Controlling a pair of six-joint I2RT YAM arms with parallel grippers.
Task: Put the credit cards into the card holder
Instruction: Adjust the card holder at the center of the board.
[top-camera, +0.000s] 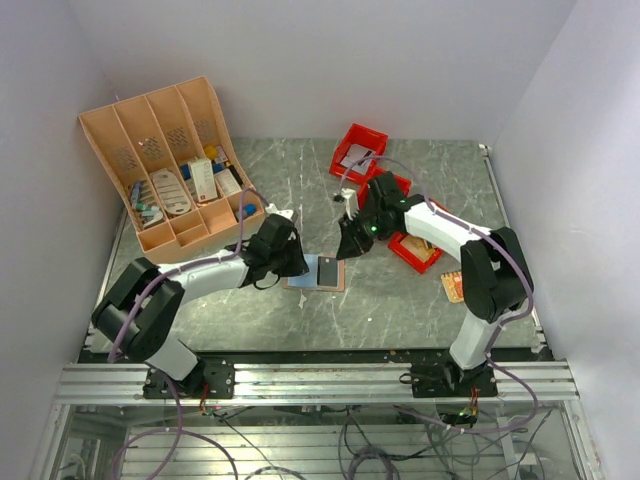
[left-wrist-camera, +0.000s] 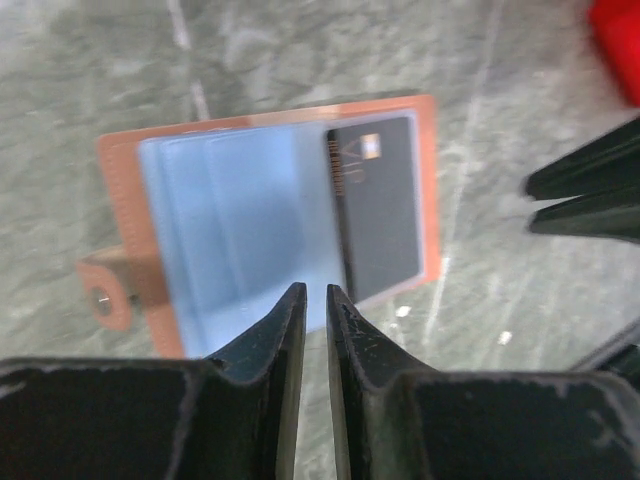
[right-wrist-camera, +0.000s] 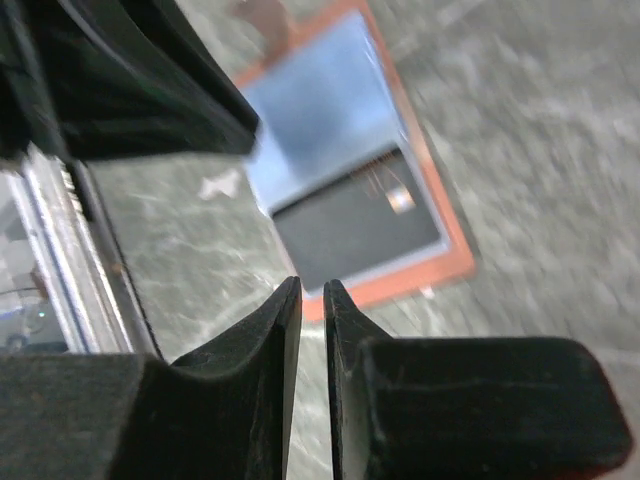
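With the card holder lying open mid-counter, a dark card in its right pocket, I'd have the left fingers, barely parted and empty, steady its near edge while the right fingers, likewise a sliver apart, lift straight clear.

On my far left an orange-tan slotted organiser rack sits tilted back at the corner of the grey marbled table. Its lower compartments hold small boxes and white blister packs. Toward my right stand three red bins. One is near the back wall with white paper inside. A second is just in front of it and partly hidden. A third lies nearer me. White walls enclose the table.
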